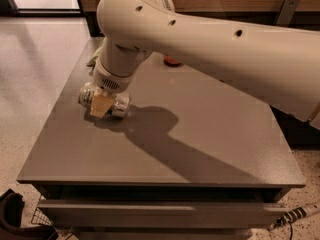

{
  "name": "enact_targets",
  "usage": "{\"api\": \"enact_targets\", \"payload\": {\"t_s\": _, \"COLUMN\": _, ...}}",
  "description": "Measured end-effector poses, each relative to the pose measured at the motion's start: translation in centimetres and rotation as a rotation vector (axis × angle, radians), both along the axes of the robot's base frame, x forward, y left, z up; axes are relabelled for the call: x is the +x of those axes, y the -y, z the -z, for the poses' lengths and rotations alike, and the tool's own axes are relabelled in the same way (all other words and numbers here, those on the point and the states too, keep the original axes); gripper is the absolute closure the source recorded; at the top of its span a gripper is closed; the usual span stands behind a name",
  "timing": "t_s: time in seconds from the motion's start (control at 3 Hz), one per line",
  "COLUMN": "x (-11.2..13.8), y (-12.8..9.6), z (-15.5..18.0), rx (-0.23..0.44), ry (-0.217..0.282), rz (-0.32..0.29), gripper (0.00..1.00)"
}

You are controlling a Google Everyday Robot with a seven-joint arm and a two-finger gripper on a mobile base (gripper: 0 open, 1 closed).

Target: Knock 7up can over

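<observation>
Nearest to us, below the front edge of the grey tabletop, we see a drawer front. A dark object sits on the floor at the front left corner, and a cable trails off at the front right. On the tabletop itself, the arm's shadow runs from the front right towards the left side.

About midway along the left edge, a little way in, we find the 7up can. It looks to be lying on its side, its silver ends pointing roughly left and right. The gripper comes down right on top of it, touching it, with a pale yellowish pad across the can's front. Whether the jaws are clenched on the can or released, we cannot tell.

The white arm sweeps up from the gripper and off to the right. Near the far left corner, a green bag peeks out from behind the arm. A small orange-red object lies near the far edge, also partly hidden.
</observation>
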State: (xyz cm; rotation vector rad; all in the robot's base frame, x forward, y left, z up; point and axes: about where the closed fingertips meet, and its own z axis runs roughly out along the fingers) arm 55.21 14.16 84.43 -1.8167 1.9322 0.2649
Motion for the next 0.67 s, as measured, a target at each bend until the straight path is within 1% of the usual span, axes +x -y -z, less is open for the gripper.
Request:
{"api": "enact_targets", "payload": {"t_s": 0.33, "x": -0.66, "y": -2.47, "z": 2.97, "rx": -0.011, "ry": -0.06, "rz": -0.055, "gripper": 1.0}}
{"api": "enact_targets", "payload": {"t_s": 0.67, "x": -0.66, "y": -2.47, "z": 2.12, "rx": -0.011, "ry": -0.06, "rz": -0.055, "gripper": 0.87}}
